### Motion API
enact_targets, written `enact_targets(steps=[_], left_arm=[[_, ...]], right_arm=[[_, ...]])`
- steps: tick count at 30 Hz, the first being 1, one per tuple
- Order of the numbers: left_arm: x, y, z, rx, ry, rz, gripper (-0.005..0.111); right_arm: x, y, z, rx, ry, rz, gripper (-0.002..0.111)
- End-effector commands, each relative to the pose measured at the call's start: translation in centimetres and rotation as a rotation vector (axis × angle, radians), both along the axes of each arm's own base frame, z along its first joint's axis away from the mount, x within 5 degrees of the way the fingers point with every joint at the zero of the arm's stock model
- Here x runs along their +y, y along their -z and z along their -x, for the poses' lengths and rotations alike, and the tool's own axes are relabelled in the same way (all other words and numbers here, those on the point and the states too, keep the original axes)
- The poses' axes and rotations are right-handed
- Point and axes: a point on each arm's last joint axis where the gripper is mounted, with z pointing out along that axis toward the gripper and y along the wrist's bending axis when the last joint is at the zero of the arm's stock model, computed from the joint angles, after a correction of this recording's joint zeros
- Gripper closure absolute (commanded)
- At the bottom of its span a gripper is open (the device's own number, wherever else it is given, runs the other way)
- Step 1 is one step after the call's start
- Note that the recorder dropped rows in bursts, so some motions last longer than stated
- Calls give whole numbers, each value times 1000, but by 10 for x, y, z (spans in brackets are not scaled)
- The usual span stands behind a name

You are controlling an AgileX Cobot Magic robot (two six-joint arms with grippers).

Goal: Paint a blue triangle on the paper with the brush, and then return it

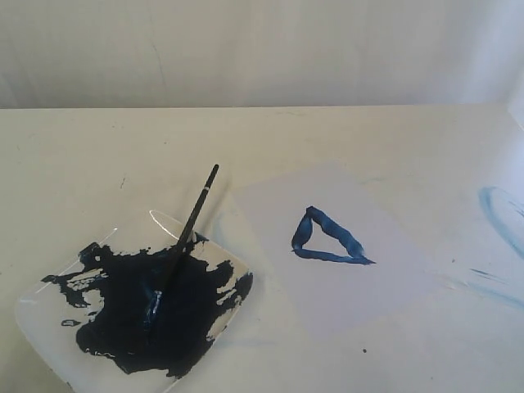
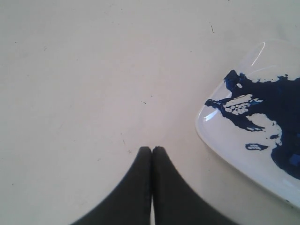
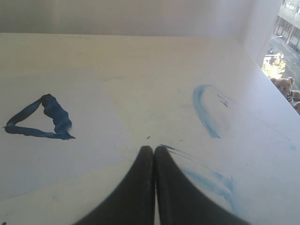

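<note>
step: wrap-up, I think | brush point(image 1: 192, 217) lies on the plate point(image 1: 45, 319), bristles in the paint point(image 1: 139, 311) | blue triangle point(image 1: 327, 237) on the paper point(image 1: 368, 286), just beside plate | left tool point(image 2: 152, 149), right tool point(image 3: 153, 148) both closed, empty | I'd steer clear of wet strokes

Cream table point(image 1: 246, 139) w/ pale wall point(image 1: 246, 49) behind; bright window point(image 3: 287, 28) nearby.

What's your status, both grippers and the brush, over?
Left gripper shut, right gripper shut, both empty. Blue triangle painted on the paper. Brush lying on the plate, tip in paint. Nothing blocking.
</note>
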Motion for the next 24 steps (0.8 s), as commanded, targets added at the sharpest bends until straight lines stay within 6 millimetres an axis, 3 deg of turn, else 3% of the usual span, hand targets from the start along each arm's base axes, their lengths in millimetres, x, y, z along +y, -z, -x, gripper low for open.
enact_targets(steps=[1,24], left_arm=[[0,0,0,-4,-2,7,107],[-1,0,0,-4,25,5,107]], right_arm=[[0,0,0,-7,6,2,108],[0,0,0,-7,6,2,108]])
